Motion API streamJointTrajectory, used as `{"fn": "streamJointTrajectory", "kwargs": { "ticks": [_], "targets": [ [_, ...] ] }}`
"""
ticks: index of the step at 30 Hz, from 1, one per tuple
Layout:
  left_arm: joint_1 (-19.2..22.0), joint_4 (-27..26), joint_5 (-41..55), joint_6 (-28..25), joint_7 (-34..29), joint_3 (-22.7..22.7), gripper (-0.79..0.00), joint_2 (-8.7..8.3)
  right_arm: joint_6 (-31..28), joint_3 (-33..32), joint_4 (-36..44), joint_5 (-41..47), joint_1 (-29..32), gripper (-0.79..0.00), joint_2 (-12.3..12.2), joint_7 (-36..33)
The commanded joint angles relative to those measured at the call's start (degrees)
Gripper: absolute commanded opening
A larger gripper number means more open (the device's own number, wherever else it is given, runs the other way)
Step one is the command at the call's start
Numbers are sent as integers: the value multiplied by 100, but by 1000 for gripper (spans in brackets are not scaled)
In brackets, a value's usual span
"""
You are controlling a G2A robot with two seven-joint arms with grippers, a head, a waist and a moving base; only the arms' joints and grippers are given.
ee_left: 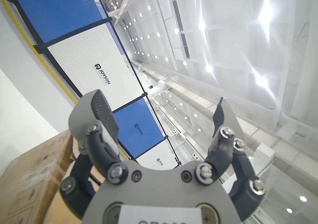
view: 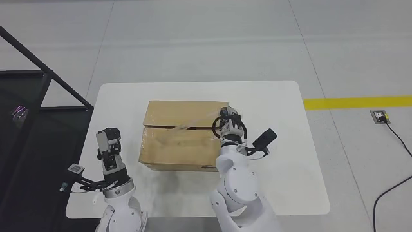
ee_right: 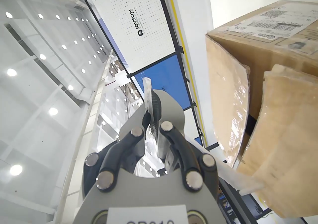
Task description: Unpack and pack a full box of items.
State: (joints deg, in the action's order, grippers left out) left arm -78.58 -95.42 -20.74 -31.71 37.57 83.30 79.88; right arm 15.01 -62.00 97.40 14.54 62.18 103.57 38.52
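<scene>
Pinching clear strip point(ee_right: 147, 86) — right end effector point(ee_right: 149, 103) beside box point(ee_right: 273, 120) | left end effector point(ee_left: 161, 108) upturned, spread

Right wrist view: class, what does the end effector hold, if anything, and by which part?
The right end effector is shut on a clear plastic tape strip, pinched near one end; the rest trails toward the brown cardboard box.

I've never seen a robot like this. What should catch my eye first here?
A brown cardboard box with shiny tape on it sits in the middle of the white table. The right pincer, at the box's right top edge, is shut on a thin clear strip, probably tape. The left pincer stands open off the box's left side, holding nothing.
</scene>
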Motion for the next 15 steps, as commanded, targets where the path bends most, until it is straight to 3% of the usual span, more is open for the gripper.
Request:
{"fn": "streamJointTrajectory", "kwargs": {
  "ticks": [1, 8, 11, 15],
  "targets": [
    [0, 0, 0, 0, 0, 0, 0, 0, 80, -33, -33, 163, 12, -785, 24, 95],
    [17, -149, 211, 342, 125, 142, 0, 41, 627, -54, -317, 1373, -266, -785, 252, 1368],
    [87, 72, -478, 403, 457, 194, 0, 54, 554, -115, -345, 2244, -429, -785, 316, 1950],
    [269, 523, -1353, 658, 1205, 184, 0, 97, 426, 32, -476, 2420, -620, -785, 345, 2526]
  ]
}}
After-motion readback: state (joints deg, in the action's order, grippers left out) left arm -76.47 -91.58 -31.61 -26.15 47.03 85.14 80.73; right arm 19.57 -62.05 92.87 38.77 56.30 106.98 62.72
